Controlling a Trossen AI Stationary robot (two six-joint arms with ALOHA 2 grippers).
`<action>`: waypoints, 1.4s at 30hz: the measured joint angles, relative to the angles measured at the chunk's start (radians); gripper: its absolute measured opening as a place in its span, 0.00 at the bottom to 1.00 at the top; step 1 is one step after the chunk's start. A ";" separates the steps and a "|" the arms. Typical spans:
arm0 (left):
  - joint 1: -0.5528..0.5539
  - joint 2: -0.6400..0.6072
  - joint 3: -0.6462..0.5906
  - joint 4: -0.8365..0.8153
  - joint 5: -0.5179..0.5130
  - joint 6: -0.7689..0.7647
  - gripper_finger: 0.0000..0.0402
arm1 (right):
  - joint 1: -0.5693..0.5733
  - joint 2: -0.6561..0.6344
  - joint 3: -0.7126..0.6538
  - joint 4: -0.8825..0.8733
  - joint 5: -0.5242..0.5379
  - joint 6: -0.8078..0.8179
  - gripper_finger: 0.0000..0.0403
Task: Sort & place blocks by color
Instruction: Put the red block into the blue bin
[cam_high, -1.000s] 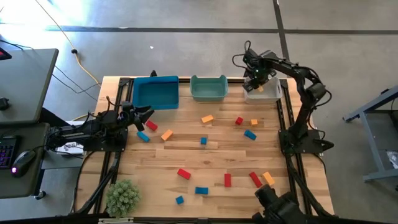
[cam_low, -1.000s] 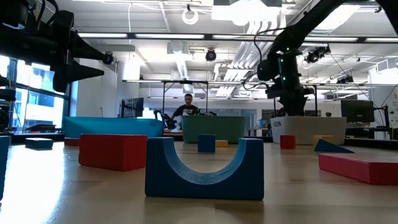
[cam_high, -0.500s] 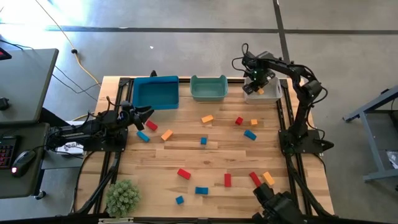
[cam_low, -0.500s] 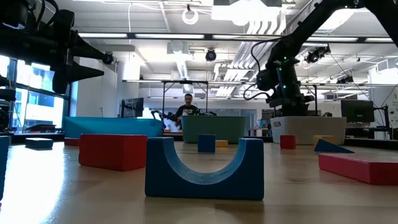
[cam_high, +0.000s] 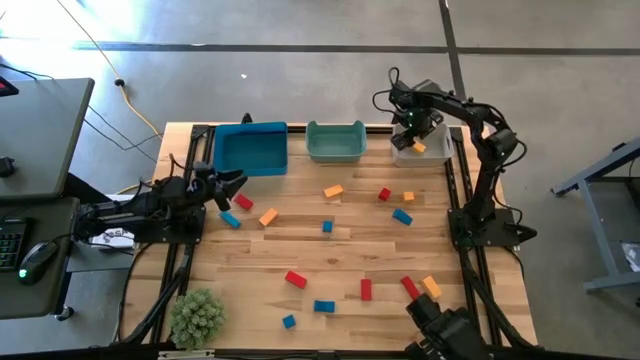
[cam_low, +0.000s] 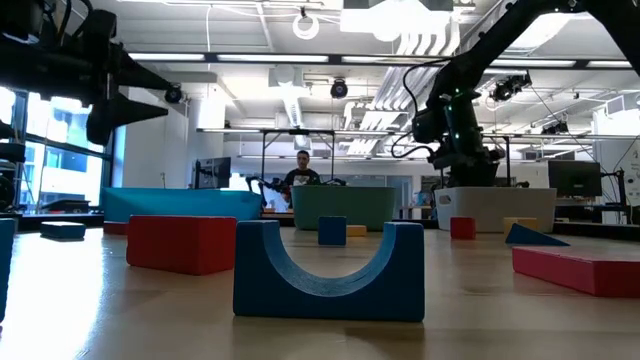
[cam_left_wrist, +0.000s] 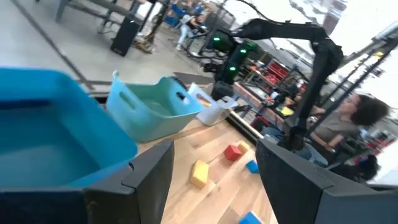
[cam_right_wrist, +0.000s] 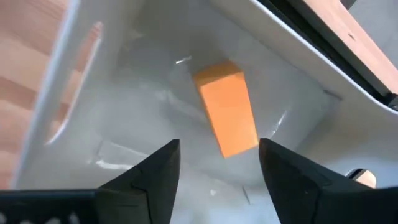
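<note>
My right gripper (cam_high: 408, 123) (cam_right_wrist: 217, 180) hovers open over the white-grey bin (cam_high: 404, 155) at the table's far right corner. One orange block (cam_right_wrist: 225, 115) (cam_high: 419, 147) lies on that bin's floor, below and between the fingers, untouched. My left gripper (cam_high: 233, 185) (cam_left_wrist: 214, 186) waits open and empty near the table's left edge, just in front of the blue bin (cam_high: 250, 148). Red, blue and orange blocks lie scattered on the wood, among them an orange block (cam_high: 333, 190), a red block (cam_high: 295, 279) and a blue block (cam_high: 402, 216).
A teal bin (cam_high: 335, 140) stands between the blue and white-grey bins along the far edge. A green plant (cam_high: 197, 317) sits at the near left corner. A blue arch block (cam_low: 328, 270) stands close to the low camera. A person (cam_low: 303, 170) sits beyond the table.
My right gripper has stayed in place over the white-grey bin. It has let go of the orange block, which now lies in the bin.
</note>
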 joint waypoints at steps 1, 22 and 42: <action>0.000 0.005 0.014 0.001 0.007 0.015 0.54 | 0.000 0.000 0.014 -0.015 -0.002 0.013 0.51; 0.000 0.474 0.461 -0.470 0.050 0.400 0.54 | 0.110 0.000 0.454 -0.212 -0.009 0.074 0.52; 0.077 0.873 0.569 -0.547 0.209 0.194 0.54 | 0.261 0.000 0.560 -0.205 -0.009 0.067 0.52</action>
